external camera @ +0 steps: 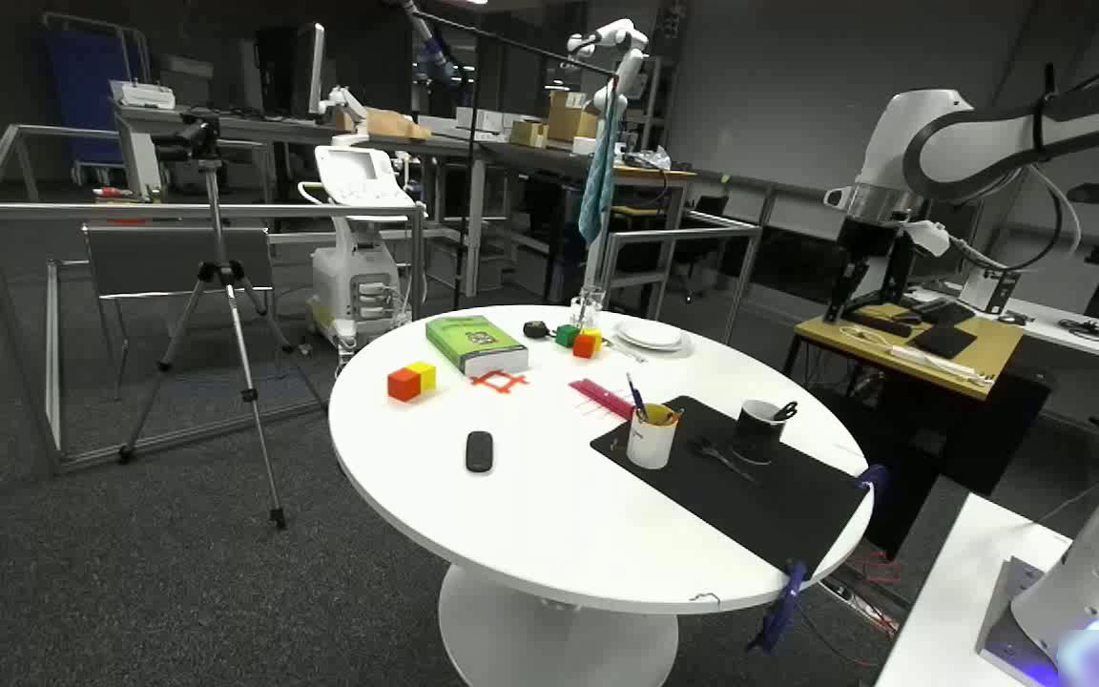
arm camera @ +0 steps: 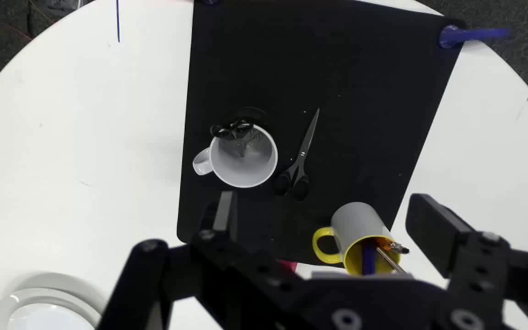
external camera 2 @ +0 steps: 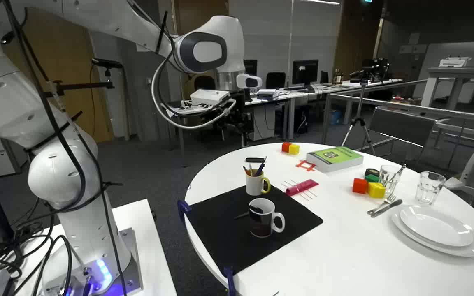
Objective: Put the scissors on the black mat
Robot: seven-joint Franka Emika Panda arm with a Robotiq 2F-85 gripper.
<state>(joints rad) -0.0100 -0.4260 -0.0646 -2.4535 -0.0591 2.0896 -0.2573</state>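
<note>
The black mat [arm camera: 360, 82] lies at the table's edge and shows in both exterior views [external camera: 778, 515] [external camera 2: 216, 230]. A pair of scissors [arm camera: 302, 153] lies on it, also seen in an exterior view [external camera: 723, 458]. Another pair of black-handled scissors [arm camera: 233, 129] stands in a dark mug with a white inside [arm camera: 245, 160], its handles over the rim. That mug stands on the mat in both exterior views [external camera: 756, 441] [external camera 2: 261, 224]. My gripper [arm camera: 323, 208] is open and empty, high above the table in both exterior views [external camera: 862, 291] [external camera 2: 243, 133].
A white mug with yellow handle [arm camera: 358, 224] holds pens on the mat's corner. Blue clamps [external camera: 778, 611] [external camera 2: 183, 207] grip the mat's edge. The white table [external camera: 511, 515] also bears plates [external camera 2: 438, 226], glasses [external camera 2: 430, 187], cubes [external camera 2: 366, 187], a green book [external camera 2: 335, 158] and a pink object [external camera 2: 302, 187].
</note>
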